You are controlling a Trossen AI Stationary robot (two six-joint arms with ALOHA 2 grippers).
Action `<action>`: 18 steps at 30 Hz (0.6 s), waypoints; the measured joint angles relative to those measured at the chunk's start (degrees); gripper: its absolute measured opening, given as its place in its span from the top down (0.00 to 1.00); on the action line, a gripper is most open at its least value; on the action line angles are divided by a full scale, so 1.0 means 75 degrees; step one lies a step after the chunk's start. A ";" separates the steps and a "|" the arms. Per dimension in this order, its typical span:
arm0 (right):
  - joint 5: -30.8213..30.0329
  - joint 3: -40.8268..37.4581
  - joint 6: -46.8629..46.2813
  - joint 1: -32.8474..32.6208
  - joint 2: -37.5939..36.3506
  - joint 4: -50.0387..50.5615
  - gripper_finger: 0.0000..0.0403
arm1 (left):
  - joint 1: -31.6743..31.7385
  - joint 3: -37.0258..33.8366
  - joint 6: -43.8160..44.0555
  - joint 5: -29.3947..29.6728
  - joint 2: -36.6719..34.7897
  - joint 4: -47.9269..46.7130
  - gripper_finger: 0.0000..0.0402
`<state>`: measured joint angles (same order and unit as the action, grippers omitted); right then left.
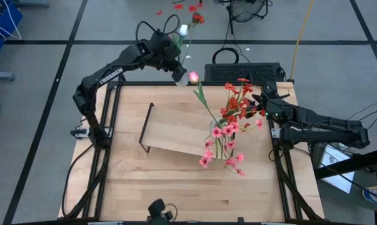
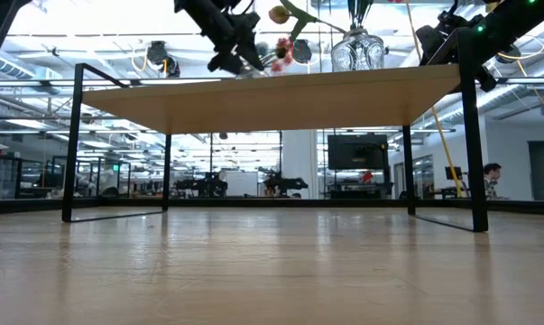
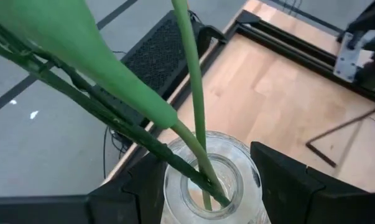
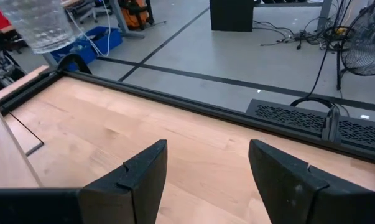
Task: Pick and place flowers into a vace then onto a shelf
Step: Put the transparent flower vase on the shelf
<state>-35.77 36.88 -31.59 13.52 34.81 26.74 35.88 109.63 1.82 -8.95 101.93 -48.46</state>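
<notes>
My left gripper (image 1: 174, 67) is raised over the table's far edge, shut on a clear glass vase (image 3: 206, 186). The vase holds flowers: green stems (image 3: 196, 93), a white tulip bud (image 1: 184, 29) and a red blossom (image 1: 197, 19). A second glass vase (image 1: 216, 127), with pink and red blossoms (image 1: 235, 109), stands by its base on the right end of the light-wood shelf (image 1: 175, 128). My right gripper (image 1: 258, 103) hovers at the table's far right, open, with nothing between its fingers (image 4: 143, 168). My left gripper pinches the vase's upper body just below the mouth (image 3: 171, 186), one finger (image 3: 143, 186) on either side. The fingers slant down to the right. The vase is lifted clear of the table, mouth up, stems sticking out and leaning away.
A black perforated box (image 1: 241, 72) lies just past the table's far edge. Loose red blossoms (image 1: 175, 7) and a fan (image 1: 247, 9) are on the floor beyond. Black rails (image 1: 282, 169) frame the table. Bare wood (image 1: 175, 181) lies in front of the shelf.
</notes>
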 joint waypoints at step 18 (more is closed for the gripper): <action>0.0005 0.0000 0.0631 0.0000 -0.0020 0.0045 0.46 | -0.1954 0.0095 0.0927 0.1505 -0.0453 -0.0881 0.47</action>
<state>-35.73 36.88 -26.86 13.52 34.65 27.07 21.23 110.34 8.78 2.34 98.53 -55.07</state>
